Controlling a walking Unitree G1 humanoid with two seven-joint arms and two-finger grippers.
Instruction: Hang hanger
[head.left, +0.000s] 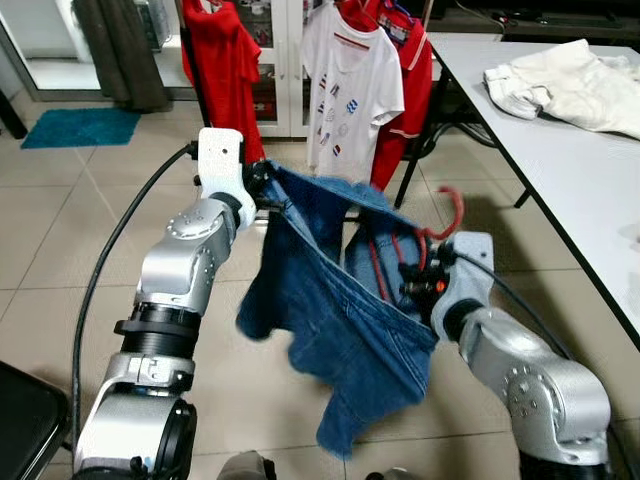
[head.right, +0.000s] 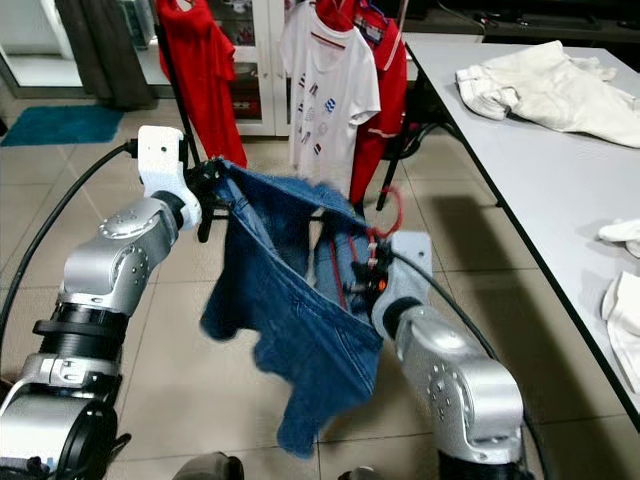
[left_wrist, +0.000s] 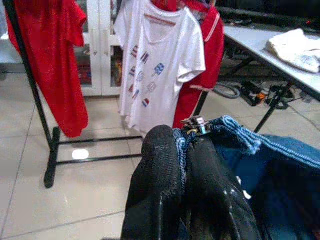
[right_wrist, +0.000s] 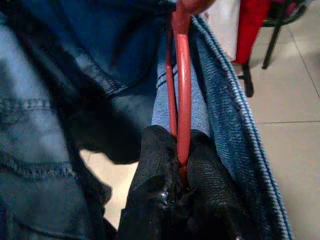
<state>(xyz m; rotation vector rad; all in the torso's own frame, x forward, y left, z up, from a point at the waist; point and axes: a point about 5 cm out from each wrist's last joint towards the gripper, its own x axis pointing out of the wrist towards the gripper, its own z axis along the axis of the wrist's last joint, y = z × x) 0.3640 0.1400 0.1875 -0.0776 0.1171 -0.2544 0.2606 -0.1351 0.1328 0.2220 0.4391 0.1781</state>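
A blue denim garment (head.left: 330, 320) hangs between my two arms above the tiled floor. My left gripper (left_wrist: 181, 145) is shut on the denim's upper edge (left_wrist: 235, 131), holding it up at the left. My right gripper (right_wrist: 179, 150) is shut on a red plastic hanger (right_wrist: 182, 85) that runs inside the denim. The hanger's hook (head.left: 453, 208) sticks up above my right wrist. A black clothes rack (left_wrist: 30, 85) stands beyond, with red shirts (head.left: 222, 60) and a white printed T-shirt (head.left: 345, 95) hanging on it.
A white table (head.left: 560, 170) runs along the right side with a crumpled cream garment (head.left: 565, 85) on it. More white cloth (head.right: 625, 270) lies near its right edge. A teal mat (head.left: 80, 127) lies at the far left. Glass cabinet doors stand behind the rack.
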